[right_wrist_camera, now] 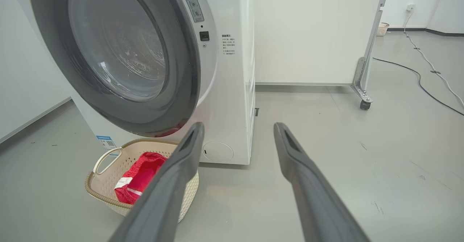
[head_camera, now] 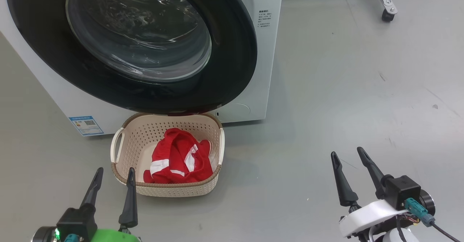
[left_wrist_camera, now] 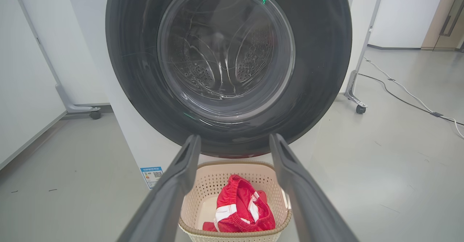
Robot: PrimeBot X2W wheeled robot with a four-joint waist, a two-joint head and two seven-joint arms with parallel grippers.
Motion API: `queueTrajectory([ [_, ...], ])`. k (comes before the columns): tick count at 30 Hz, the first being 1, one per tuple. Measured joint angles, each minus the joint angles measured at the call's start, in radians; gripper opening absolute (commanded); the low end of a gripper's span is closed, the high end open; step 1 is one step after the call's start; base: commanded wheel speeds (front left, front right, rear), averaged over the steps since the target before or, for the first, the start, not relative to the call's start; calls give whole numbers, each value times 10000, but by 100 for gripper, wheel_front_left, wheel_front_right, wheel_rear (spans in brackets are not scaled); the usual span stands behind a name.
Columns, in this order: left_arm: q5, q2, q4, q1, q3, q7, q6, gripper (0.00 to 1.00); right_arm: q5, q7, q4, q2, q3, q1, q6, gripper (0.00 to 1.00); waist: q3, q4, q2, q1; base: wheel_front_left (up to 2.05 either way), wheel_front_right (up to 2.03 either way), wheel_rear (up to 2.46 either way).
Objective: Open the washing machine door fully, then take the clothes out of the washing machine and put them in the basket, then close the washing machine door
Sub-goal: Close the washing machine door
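The washing machine [head_camera: 269, 71] stands ahead with its round black washing machine door [head_camera: 232, 53] swung over the front, glass bowl facing me. A thin red sliver shows under the door's lower edge; I cannot tell what it is. The cream basket [head_camera: 166, 191] sits on the floor just below the door and holds the red clothes [head_camera: 177, 158] with white stripes. My left gripper [head_camera: 115, 170] hangs open just short of the basket's near left corner. Farther right, my right gripper [head_camera: 346, 151] is open over bare floor. The left wrist view looks between open fingers at the door [left_wrist_camera: 319, 53], basket [left_wrist_camera: 232, 164] and clothes [left_wrist_camera: 239, 209].
A wheeled frame leg with a caster [head_camera: 387, 13] stands behind the machine to the right. Cables [right_wrist_camera: 427, 90] trail over the grey floor far right. White partition panels [right_wrist_camera: 308, 35] stand behind the machine. Open floor stretches to the machine's right.
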Motion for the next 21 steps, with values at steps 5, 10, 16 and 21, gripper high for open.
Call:
queueTrajectory([
  [5,136,-77,-31,28,54,58,2,100,0,0,-13,2,21,6,-2,100,-13,11,0,0,0,0,0],
  [10,253,-121,-59,42,105,90,2,100,0,-2,-19,2,27,7,-2,100,-26,21,0,0,0,0,0],
  [16,332,-198,-71,69,188,132,2,100,4,0,-19,2,31,7,4,0,-65,37,0,0,0,0,0],
  [21,407,-293,-102,95,196,182,2,100,4,0,-21,2,33,7,6,0,-69,43,0,0,0,0,0],
])
